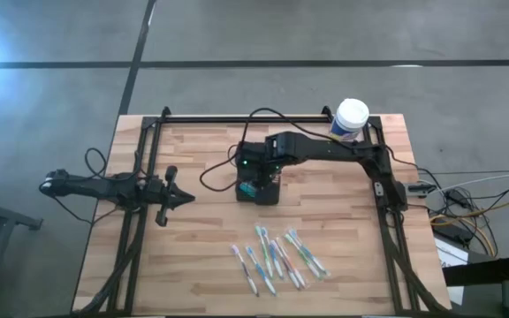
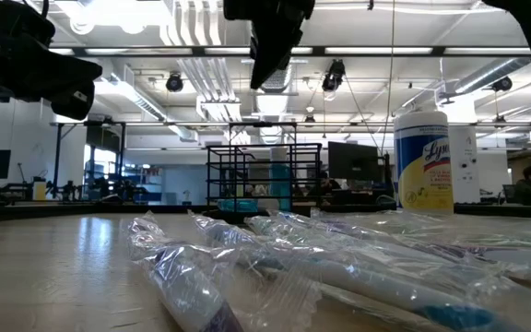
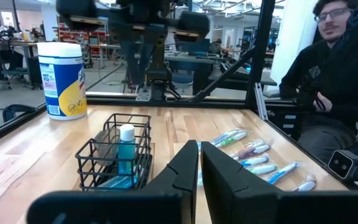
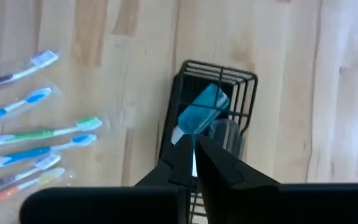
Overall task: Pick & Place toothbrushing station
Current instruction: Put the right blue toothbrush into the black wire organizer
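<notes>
Two end effectors are showing closed fingers, the right end effector (image 1: 256,181) hovering empty over the toothbrushing station (image 1: 257,188) at the counter's (image 1: 193,256) centre, seemingly mid-placement, so fetching a toothbrush (image 1: 277,257) at six o'clock is likely coming next, while the left end effector (image 1: 182,198) is waiting at nine o'clock.

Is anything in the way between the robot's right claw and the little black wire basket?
Nothing visible is in the way. The right gripper, shut, hangs right over the black wire basket, which holds a small blue bottle. The wrapped toothbrushes lie apart on the table, and the left gripper waits off to the side.
</notes>
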Action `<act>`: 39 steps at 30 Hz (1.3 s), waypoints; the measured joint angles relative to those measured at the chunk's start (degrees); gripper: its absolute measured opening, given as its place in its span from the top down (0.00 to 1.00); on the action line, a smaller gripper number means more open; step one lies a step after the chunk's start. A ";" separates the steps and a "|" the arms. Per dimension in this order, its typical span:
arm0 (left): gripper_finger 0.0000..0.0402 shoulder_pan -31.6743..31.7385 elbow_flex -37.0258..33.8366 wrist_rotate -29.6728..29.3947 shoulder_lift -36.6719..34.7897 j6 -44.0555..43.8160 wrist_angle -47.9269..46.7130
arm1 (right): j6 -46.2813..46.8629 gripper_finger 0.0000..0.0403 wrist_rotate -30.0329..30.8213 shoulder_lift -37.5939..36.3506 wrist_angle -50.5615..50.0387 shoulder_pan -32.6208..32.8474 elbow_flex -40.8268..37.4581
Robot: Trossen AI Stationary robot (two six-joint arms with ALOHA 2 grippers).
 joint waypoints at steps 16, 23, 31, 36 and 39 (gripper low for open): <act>0.94 0.00 1.65 -0.04 -0.09 0.81 0.09 | 0.28 0.98 -0.92 -39.91 50.45 6.91 -49.57; 0.94 0.00 1.72 -0.02 -0.09 1.93 0.49 | 1.07 0.98 -3.50 -57.35 75.37 9.01 -75.16; 0.94 0.00 1.78 0.17 -0.09 0.89 0.56 | 7.14 0.97 -9.24 -67.52 96.52 9.48 -93.64; 0.94 0.00 1.81 0.17 -0.09 0.83 0.55 | 8.81 0.86 -9.33 -69.31 102.18 9.50 -98.14; 0.94 0.00 1.81 0.15 -0.09 0.78 0.57 | 8.38 0.77 -9.33 -69.53 102.76 9.48 -98.59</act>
